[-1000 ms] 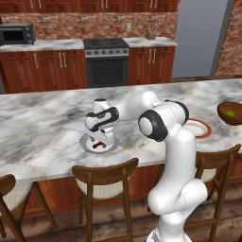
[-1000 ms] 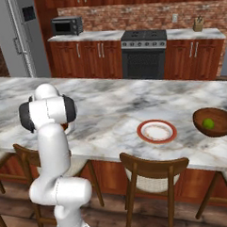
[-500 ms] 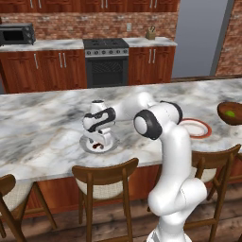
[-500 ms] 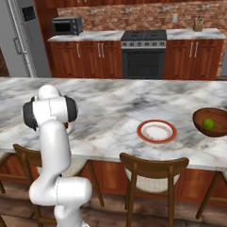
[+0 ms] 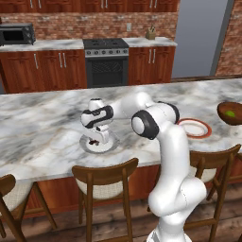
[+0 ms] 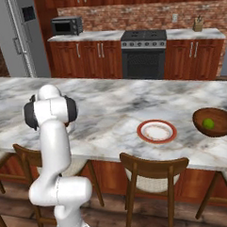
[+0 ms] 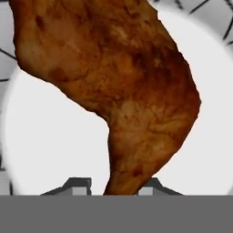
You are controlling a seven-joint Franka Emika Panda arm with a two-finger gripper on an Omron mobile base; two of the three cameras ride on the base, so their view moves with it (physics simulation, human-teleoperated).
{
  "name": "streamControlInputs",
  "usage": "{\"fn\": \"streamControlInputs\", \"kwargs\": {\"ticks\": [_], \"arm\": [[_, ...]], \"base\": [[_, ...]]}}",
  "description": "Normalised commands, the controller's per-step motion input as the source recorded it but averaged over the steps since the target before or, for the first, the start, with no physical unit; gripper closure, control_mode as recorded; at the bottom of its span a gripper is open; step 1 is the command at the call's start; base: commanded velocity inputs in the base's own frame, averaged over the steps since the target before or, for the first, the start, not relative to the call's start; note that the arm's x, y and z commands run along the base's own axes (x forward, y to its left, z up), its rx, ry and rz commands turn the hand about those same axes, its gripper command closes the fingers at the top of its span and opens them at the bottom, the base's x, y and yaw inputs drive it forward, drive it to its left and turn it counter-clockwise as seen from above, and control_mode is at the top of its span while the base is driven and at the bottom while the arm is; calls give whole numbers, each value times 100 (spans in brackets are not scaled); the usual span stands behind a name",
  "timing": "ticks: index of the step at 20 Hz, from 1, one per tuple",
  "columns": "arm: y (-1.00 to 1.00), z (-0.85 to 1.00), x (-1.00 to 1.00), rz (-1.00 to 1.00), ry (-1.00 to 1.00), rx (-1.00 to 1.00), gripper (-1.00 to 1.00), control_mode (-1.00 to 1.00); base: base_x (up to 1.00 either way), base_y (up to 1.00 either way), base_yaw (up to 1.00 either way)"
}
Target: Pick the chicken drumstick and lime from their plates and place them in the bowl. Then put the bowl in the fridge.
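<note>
The chicken drumstick (image 7: 136, 91) is held just above the grey-rimmed plate (image 5: 111, 146), its thin bone end towards my hand. My gripper (image 5: 97, 140) points straight down onto this plate. In the hand view my gripper (image 7: 113, 184) is shut on the drumstick's bone end, one fingertip (image 7: 80, 184) on each side. The lime (image 6: 208, 123) sits inside the dark wooden bowl (image 6: 198, 120) at the counter's right end, also seen as the lime (image 5: 230, 113) in the bowl (image 5: 221, 110). The orange-red rimmed plate (image 5: 206, 132) is bare. The grey fridge (image 6: 10, 40) stands at the back left.
Wooden bar stools (image 5: 105, 178) line the near edge of the marble island (image 5: 42, 132). Behind it run red cabinets with a black oven (image 5: 106, 61) and a microwave (image 6: 66, 26). The orange-red rimmed plate (image 6: 142, 132) lies between my arm and the bowl.
The hand has risen a little above the grey-rimmed plate, and the jaws have come in from wide open onto the drumstick's bone end.
</note>
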Motion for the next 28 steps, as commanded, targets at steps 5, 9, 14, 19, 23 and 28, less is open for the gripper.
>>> {"fn": "streamControlInputs", "kwargs": {"ticks": [5, 9, 14, 19, 23, 28], "arm": [[-21, 35, -33, 6, 1, 0, 100, -100], [-32, 47, -38, 12, 1, 0, 100, -100], [-48, 34, -44, 19, 0, 0, 100, -100], [-61, 18, -42, 24, -2, 0, 100, -100], [-62, 16, -33, 30, -4, 0, 100, -100], [-58, 18, -32, 33, -7, 1, 100, -100]], "base": [[0, 0, 0], [0, 0, 0], [0, 0, 0], [0, 0, 0], [0, 0, 0], [0, 0, 0]]}}
